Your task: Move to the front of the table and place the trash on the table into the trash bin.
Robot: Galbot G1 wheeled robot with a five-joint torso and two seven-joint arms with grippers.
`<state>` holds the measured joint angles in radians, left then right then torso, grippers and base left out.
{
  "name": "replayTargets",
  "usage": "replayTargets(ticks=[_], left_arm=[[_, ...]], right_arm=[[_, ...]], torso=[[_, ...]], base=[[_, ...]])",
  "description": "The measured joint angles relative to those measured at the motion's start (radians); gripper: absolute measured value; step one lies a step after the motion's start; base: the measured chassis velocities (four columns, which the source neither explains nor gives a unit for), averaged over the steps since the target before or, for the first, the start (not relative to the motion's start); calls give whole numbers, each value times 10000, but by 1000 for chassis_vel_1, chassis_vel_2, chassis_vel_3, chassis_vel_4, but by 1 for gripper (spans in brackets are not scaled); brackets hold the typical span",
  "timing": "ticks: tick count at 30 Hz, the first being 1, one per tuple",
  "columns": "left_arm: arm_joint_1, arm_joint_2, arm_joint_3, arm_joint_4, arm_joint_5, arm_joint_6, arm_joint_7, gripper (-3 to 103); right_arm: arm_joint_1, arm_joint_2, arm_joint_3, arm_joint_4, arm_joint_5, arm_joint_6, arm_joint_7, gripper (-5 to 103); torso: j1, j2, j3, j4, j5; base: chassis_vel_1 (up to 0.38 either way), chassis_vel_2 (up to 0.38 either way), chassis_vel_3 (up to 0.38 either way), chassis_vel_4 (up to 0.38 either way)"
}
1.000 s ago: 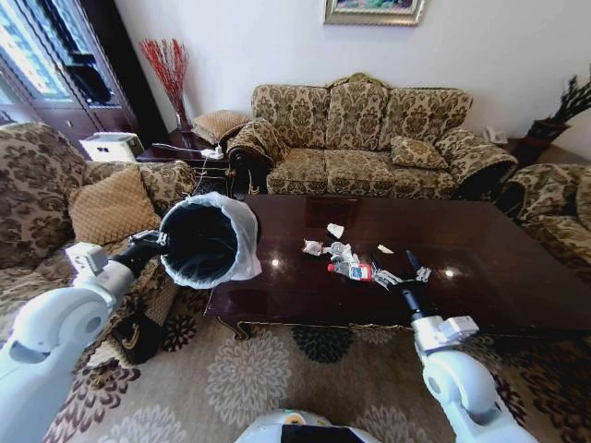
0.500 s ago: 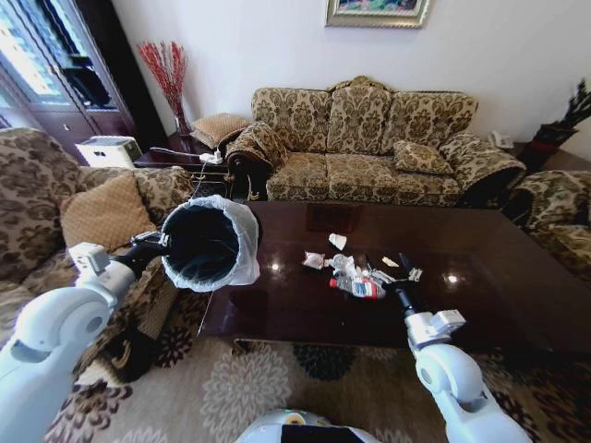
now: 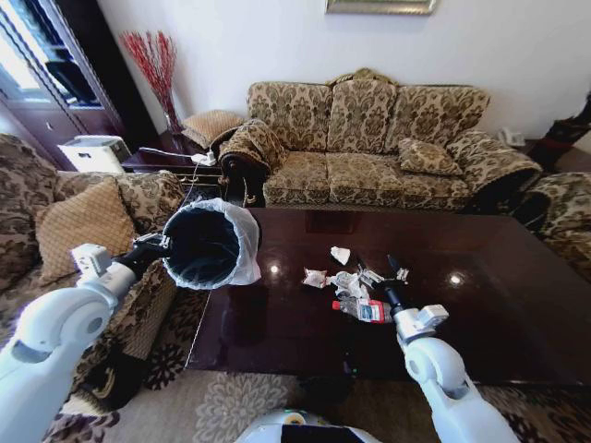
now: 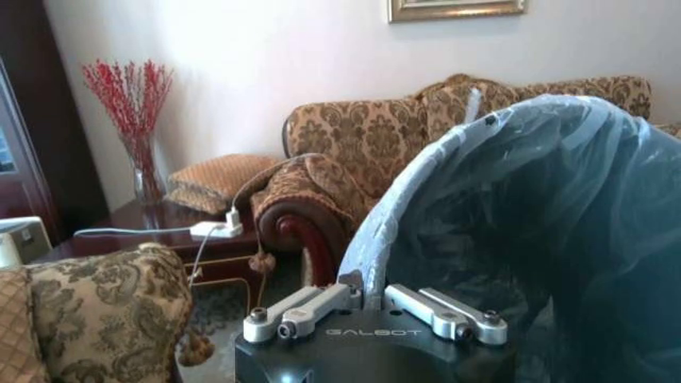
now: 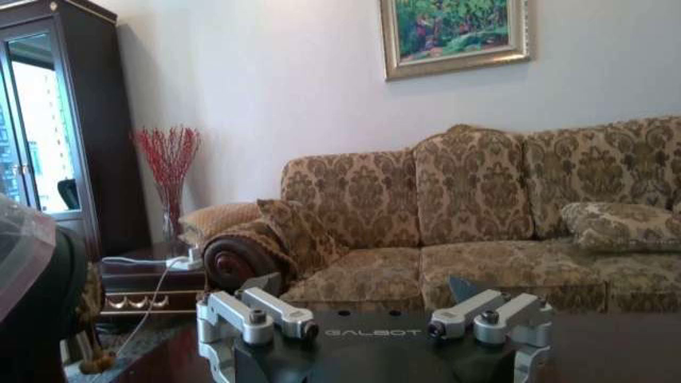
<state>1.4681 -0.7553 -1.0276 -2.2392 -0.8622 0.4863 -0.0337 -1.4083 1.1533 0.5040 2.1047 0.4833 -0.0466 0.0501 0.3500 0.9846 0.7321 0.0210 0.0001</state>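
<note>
The dark glossy table (image 3: 277, 323) lies right in front of me. The trash sits near its middle: white crumpled scraps (image 3: 340, 255) (image 3: 315, 276) and a small clear bottle with a red label (image 3: 367, 311). My left gripper (image 3: 159, 247) is shut on the rim of the trash bin (image 3: 211, 245), holding it tilted in the air at the table's left end, mouth towards me. In the left wrist view the bag-lined trash bin (image 4: 532, 223) rises from the left gripper (image 4: 368, 297). My right gripper (image 3: 380, 270) hovers open just above the trash; the right gripper (image 5: 372, 313) has its fingers spread wide.
A patterned sofa (image 3: 369, 138) stands behind the table. An armchair with a tan cushion (image 3: 83, 217) is at the left, under the held bin. A side table (image 3: 162, 159) with a white power strip and a vase of red twigs (image 3: 152, 65) is at the back left.
The whole picture has shifted: the camera came closer to the table. The bin stays in the left gripper. The right gripper now sits nearer the scraps and bottle.
</note>
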Motion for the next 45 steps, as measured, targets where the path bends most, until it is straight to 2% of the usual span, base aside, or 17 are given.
replayTargets(ticks=[10, 45], left_arm=[[-2, 0, -2, 1, 1, 6, 0, 0], [-3, 0, -7, 5, 3, 6, 0, 0]], right_arm=[[-4, 0, 12, 12, -1, 4, 0, 100], [-14, -3, 21, 31, -11, 18, 5, 100]], torso=[[29, -9, 13, -6, 0], [21, -7, 9, -3, 0]], base=[[5, -1, -5, 7], [0, 0, 0, 0]])
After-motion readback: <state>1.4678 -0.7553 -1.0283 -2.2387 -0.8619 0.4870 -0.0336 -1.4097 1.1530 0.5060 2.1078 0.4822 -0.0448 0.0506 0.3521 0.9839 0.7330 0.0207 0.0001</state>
